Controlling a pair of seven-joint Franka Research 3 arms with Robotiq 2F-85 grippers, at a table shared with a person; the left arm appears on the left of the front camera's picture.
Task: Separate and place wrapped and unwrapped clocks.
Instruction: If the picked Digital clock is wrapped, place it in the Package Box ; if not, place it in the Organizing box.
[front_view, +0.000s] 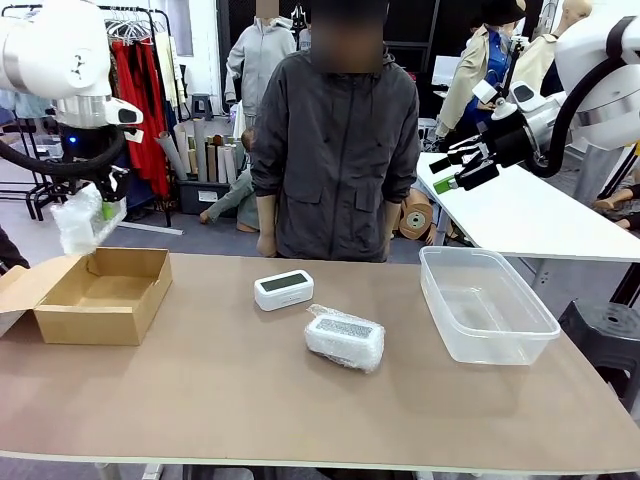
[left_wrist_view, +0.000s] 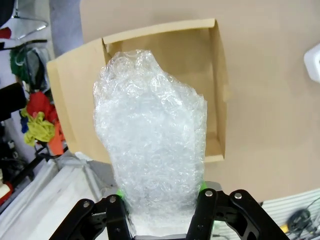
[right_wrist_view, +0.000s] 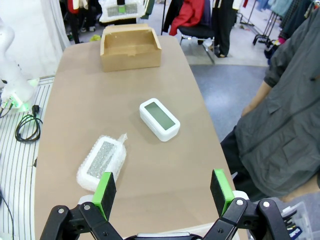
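My left gripper (front_view: 100, 213) is shut on a bubble-wrapped clock (front_view: 82, 220), holding it in the air above the open cardboard box (front_view: 100, 295) at the table's left. In the left wrist view the wrapped clock (left_wrist_view: 152, 150) hangs between my fingers over the box (left_wrist_view: 165, 65). A second wrapped clock (front_view: 345, 338) lies near the table's middle, and the bare white clock (front_view: 284, 290) with a grey-green screen sits just behind it. My right gripper (front_view: 452, 172) is open, raised high at the right, above the clear plastic bin (front_view: 487, 305). From the right wrist I see the bare clock (right_wrist_view: 159, 119) and the wrapped clock (right_wrist_view: 101, 161).
A person in a dark jacket (front_view: 335, 150) stands at the table's far edge, hands down. A white table (front_view: 530, 215) stands behind on the right. Clothes racks (front_view: 135, 90) fill the background at left.
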